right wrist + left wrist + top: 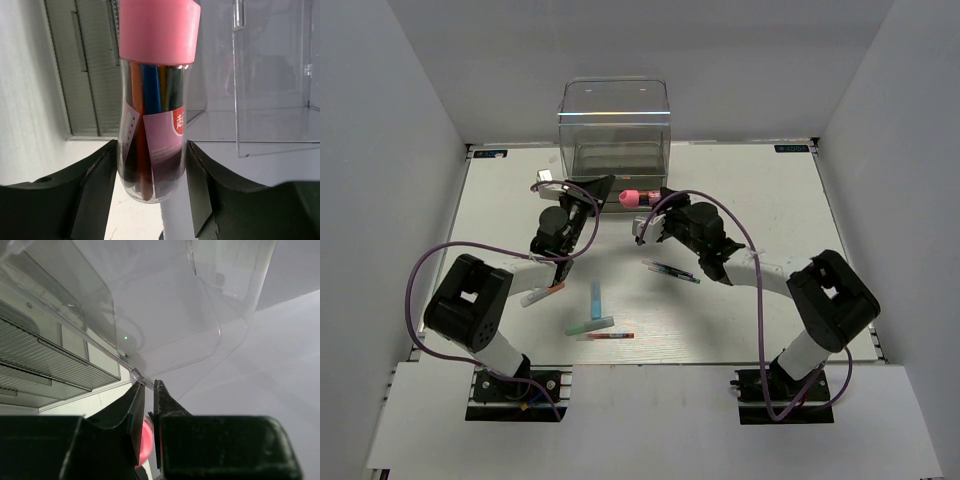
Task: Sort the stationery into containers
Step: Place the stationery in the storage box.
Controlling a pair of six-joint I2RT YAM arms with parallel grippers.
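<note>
My right gripper (648,208) is shut on a fat clear tube with a pink cap (636,197), full of coloured pens. It holds the tube just in front of the tall clear box (613,125). In the right wrist view the tube (155,100) stands upright between my gripper (152,155) jaws. My left gripper (601,189) is at the box's front left. In the left wrist view the gripper (149,385) pinches the thin edge of the box's clear flap (165,315). The ribbed drawers (50,360) show at left.
On the table lie two thin dark pens (670,270), a light blue marker (595,298), a teal-green marker (590,325), a thin red pen (610,336) and a white marker with an orange tip (542,293). Grey walls enclose the table on three sides.
</note>
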